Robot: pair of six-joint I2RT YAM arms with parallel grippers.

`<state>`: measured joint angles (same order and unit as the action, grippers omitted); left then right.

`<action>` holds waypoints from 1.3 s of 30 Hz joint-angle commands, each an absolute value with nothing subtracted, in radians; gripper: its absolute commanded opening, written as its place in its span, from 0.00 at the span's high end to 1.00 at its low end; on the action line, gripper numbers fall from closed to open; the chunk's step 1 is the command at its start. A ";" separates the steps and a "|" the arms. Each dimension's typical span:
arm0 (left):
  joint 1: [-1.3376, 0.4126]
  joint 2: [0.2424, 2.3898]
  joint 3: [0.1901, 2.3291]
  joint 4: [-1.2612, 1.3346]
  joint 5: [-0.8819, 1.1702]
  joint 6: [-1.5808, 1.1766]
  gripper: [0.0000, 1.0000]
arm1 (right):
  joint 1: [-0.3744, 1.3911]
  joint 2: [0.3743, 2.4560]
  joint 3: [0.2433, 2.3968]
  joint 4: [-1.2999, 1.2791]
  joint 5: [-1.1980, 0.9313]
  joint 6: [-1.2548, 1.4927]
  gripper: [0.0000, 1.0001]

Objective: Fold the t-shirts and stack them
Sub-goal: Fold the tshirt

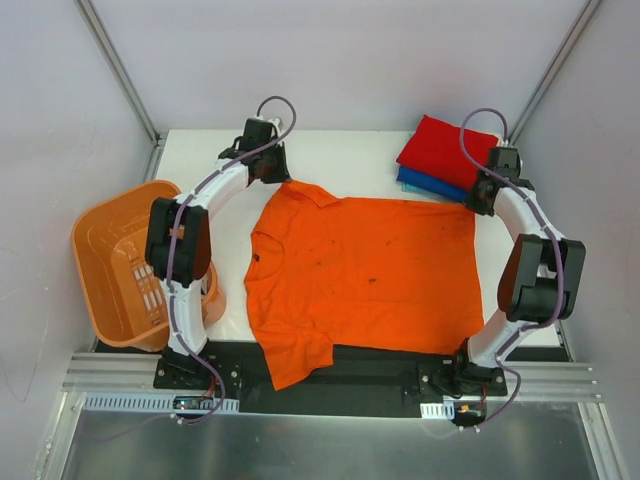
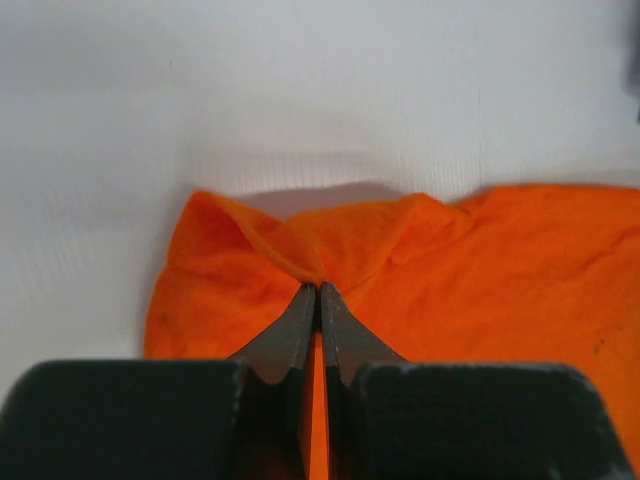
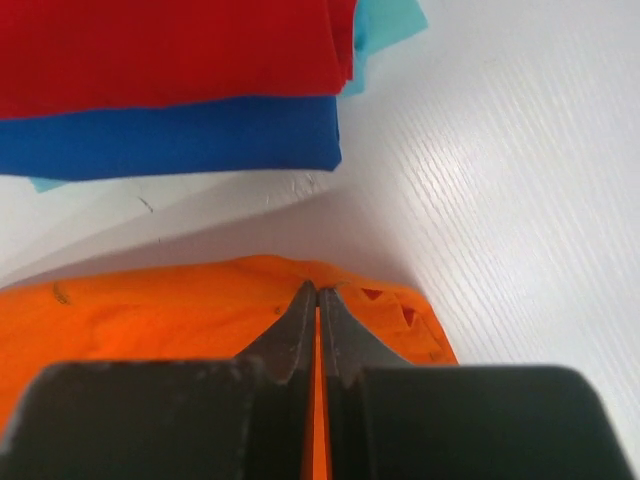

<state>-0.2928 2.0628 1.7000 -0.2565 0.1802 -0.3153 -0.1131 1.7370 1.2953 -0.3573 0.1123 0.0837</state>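
Here the orange t-shirt (image 1: 370, 270) lay spread flat across the white table (image 1: 350, 150), its long axis running left to right: collar toward the left arm's side, hem toward the right, and the near sleeve spilling over the table's front edge onto the black base rail. Both arms reached to the shirt's far edge. The left gripper (image 2: 318, 292) had its jaws pressed together on a pinch of orange cloth at the far sleeve corner, the fabric puckered up around the tips. The right gripper (image 3: 317, 292) was likewise closed on the far hem corner, with a little fold of cloth gathered at its tips. So each arm held the end of the far edge nearest to it, and the rest of the shirt lay toward the arm bases. Judging from that, the step in hand was the first lengthwise fold, and it would call for both grippers to lift and carry the far edge toward the near one together, keeping the edge taut between them so it does not sag or twist. Just beyond the right gripper, at the far right corner of the table, sat the stack of folded shirts (image 1: 435, 160), red on top of blue with a strip of teal showing underneath. An orange basket (image 1: 110, 250) stood off the table's left side.
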 commanded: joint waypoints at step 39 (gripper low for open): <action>-0.610 1.022 0.749 -0.364 -0.068 -0.847 1.00 | -0.109 1.531 1.295 -0.761 0.281 0.008 0.98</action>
<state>-0.5858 1.0557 0.8024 -0.3443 -0.0982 -0.7914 -0.1123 1.5204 1.2747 -0.7136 0.2401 0.0181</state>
